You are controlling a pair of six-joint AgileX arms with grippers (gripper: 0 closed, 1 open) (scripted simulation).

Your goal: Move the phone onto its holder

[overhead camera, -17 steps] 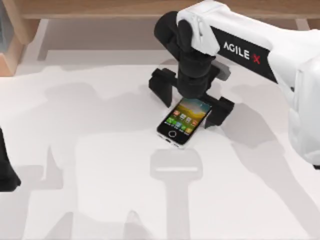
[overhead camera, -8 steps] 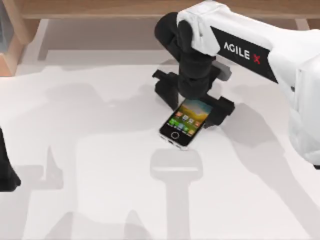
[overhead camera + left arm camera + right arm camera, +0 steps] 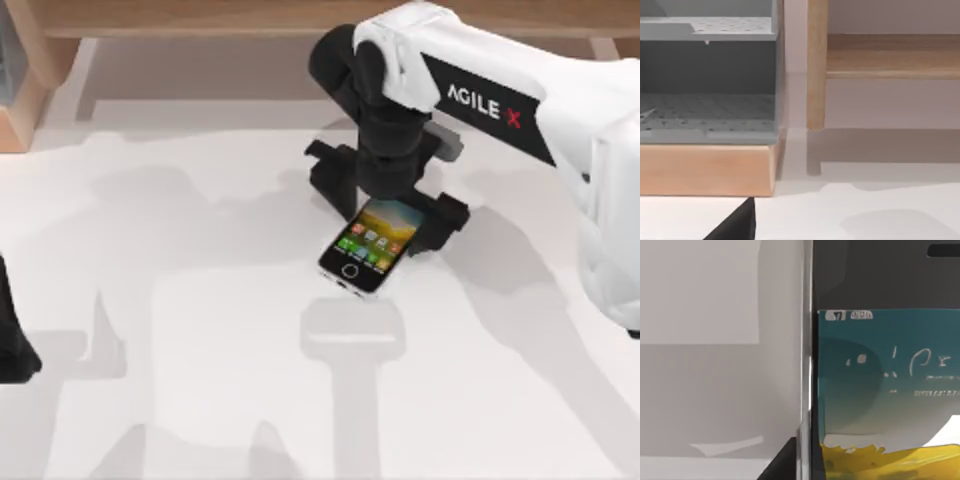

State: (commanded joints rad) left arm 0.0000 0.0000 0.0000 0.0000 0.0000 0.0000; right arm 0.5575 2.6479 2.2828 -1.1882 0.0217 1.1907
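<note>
1. In the top view, your right gripper (image 3: 388, 208) stood over the far end of the phone (image 3: 368, 247), near the middle of the worktop (image 3: 200, 330). The arm reached in from the right side.

2. The two black fingers (image 3: 330, 176) flanked the phone's long edges, one on each side, close against them. They had narrowed onto the phone; by my judgement they held it, though the contact itself was hidden beneath the wrist.

3. The phone showed its screen upward, with the home button end pointing toward the near edge of the worktop. Whether it rested on the surface or was raised a little could not be told from above.

4. In the right wrist view, the phone (image 3: 880, 390) appeared at very close range, its silver edge running straight through the frame, with bare worktop (image 3: 715, 365) beside it.

5. The holder (image 3: 352, 335) could not be clearly made out in the top view: the pale shape just near of the phone, with a broad head and a narrow stem, was only a shadow.

6. Your left gripper (image 3: 12, 340) stayed parked at the left edge; its fingers could not be judged. Its wrist view faced a grey shelf unit (image 3: 707, 75) and a wooden frame (image 3: 816, 65).

7. Progress, as judged: the grasp looked made or nearly made. The lift, the carry to the holder and the placing were left to do.
</note>
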